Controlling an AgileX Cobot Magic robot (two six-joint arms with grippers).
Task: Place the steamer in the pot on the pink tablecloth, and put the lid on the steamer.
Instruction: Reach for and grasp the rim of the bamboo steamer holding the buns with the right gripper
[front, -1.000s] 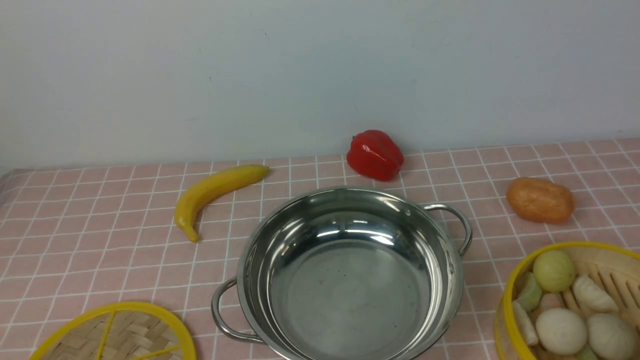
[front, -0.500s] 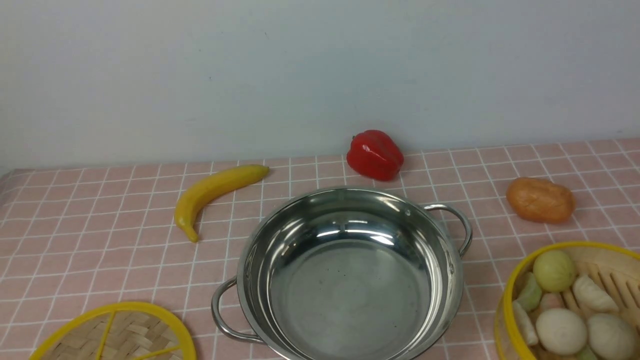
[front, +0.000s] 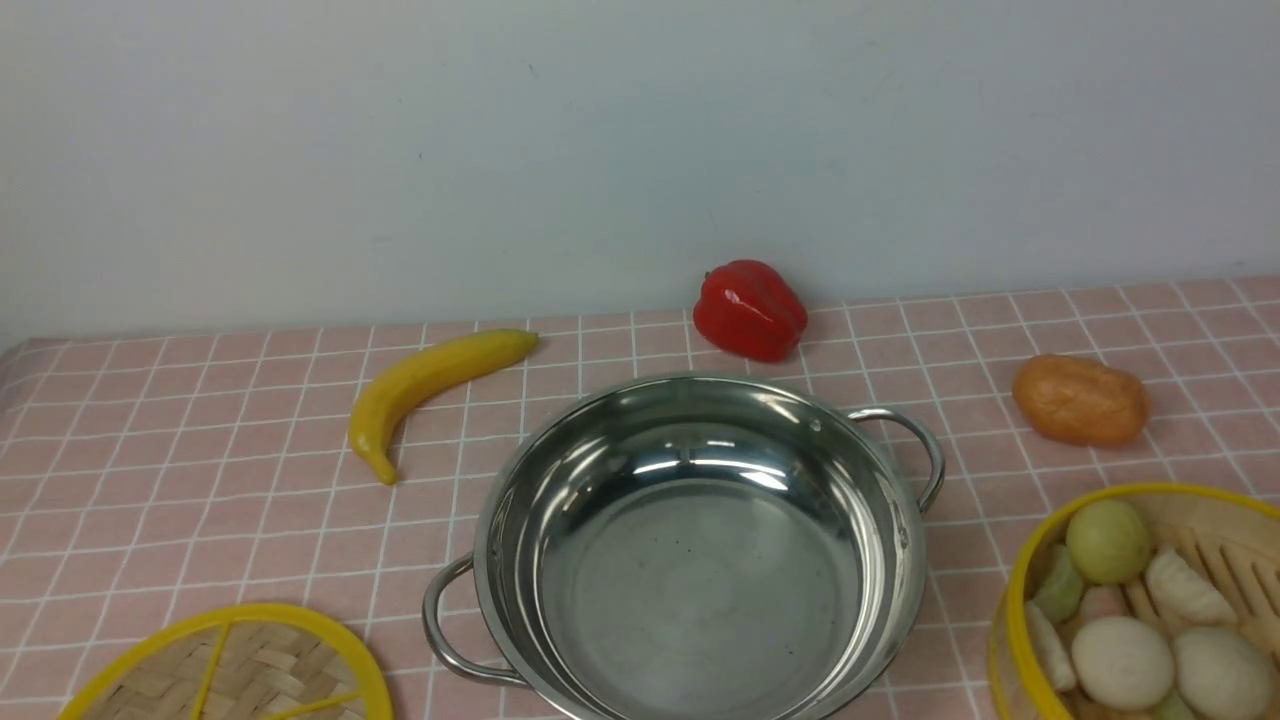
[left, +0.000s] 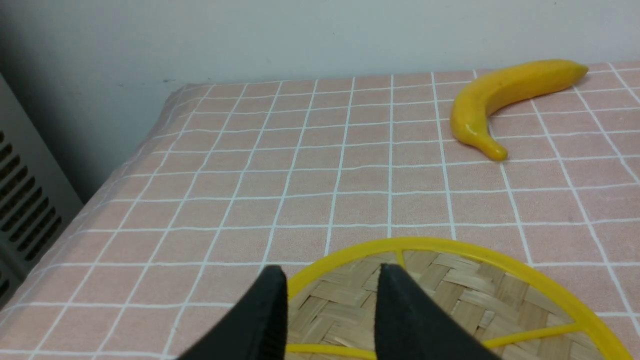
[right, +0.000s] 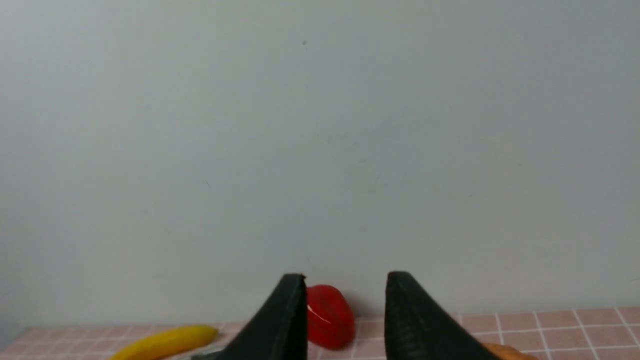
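Note:
The steel pot (front: 700, 545) stands empty in the middle of the pink tablecloth (front: 200, 460). The steamer (front: 1150, 610), holding several buns and dumplings, sits at the front right edge of the front view. The lid (front: 235, 670) lies flat at the front left. No gripper shows in the front view. In the left wrist view my left gripper (left: 332, 272) is open and empty above the lid's (left: 450, 300) near rim. In the right wrist view my right gripper (right: 345, 280) is open and empty, facing the wall.
A yellow banana (front: 430, 385) lies behind and left of the pot, and also shows in the left wrist view (left: 505, 97). A red pepper (front: 750, 308) sits by the back wall. An orange bread roll (front: 1080, 400) lies at the right. The table's left edge (left: 125, 165) drops off.

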